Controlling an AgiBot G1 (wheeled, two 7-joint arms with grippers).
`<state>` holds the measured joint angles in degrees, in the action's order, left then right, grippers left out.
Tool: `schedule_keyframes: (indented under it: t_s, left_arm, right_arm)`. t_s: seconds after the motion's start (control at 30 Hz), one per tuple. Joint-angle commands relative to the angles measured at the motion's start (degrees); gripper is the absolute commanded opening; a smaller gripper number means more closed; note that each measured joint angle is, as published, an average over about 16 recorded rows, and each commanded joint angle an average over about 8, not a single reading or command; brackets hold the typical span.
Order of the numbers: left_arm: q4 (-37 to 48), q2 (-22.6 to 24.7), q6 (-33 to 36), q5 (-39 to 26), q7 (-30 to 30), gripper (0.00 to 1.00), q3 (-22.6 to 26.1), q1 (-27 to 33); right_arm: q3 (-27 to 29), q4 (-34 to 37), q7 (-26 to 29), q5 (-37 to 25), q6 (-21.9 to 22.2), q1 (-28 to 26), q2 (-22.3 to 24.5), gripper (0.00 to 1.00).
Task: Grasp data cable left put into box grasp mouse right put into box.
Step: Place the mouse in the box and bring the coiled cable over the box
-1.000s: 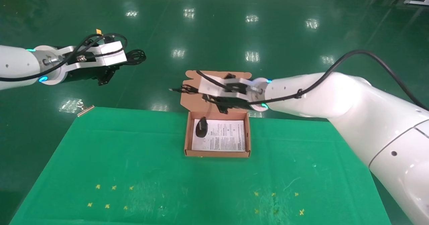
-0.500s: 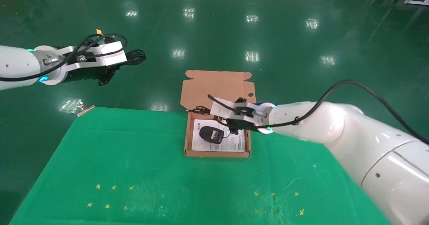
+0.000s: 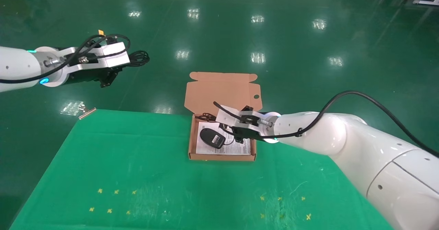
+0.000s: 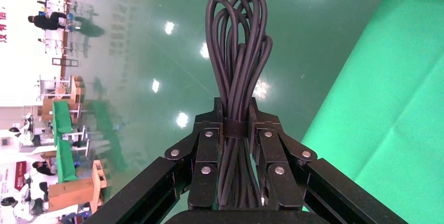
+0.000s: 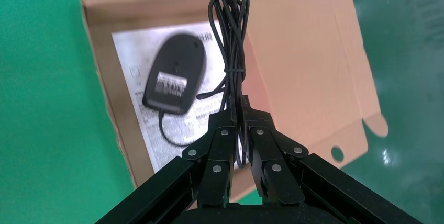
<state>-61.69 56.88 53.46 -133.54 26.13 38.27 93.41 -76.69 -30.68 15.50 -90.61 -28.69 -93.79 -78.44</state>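
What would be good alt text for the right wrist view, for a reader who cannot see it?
The right gripper is shut on the thin cord of the mouse, which lies label-up on the white printed sheet inside the open cardboard box. Green cloth surrounds the box.

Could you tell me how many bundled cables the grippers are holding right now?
2. The data cable is clamped in the left gripper, held off to the table's left. The mouse's bundled cord is pinched in the right gripper over the box. None seem hidden.
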Motion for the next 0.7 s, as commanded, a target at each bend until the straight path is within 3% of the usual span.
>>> schedule_keyframes:
  t_s: [0.03, 0.07, 0.1, 0.5, 0.7]
  left_arm:
    - [0.0, 0.0, 0.0, 0.0, 0.0, 0.00, 0.0, 0.0]
    - [0.0, 0.0, 0.0, 0.0, 0.0, 0.00, 0.0, 0.0]
    - [0.0, 0.0, 0.0, 0.0, 0.0, 0.00, 0.0, 0.0]
    - [0.3, 2.0, -1.1, 0.7, -1.3, 0.00, 1.1, -2.1]
    - [2.0, 5.6, -5.0, 1.8, -3.4, 0.00, 2.3, -5.5]
  right_arm:
    - [-0.8, 0.4, 0.5, 0.1, -0.1, -0.2, 0.0, 0.89]
    - [-1.1, 0.4, 0.5, 0.2, -0.2, -0.3, 0.0, 0.99]
    - [-1.2, 0.4, 0.6, 0.2, -0.3, -0.4, 0.0, 1.00]
    - [-2.2, -2.8, 1.3, 0.4, -0.5, -0.8, 2.6, 1.00]
    - [-2.3, -6.5, 3.2, -0.6, -0.4, -2.3, 7.8, 1.00]
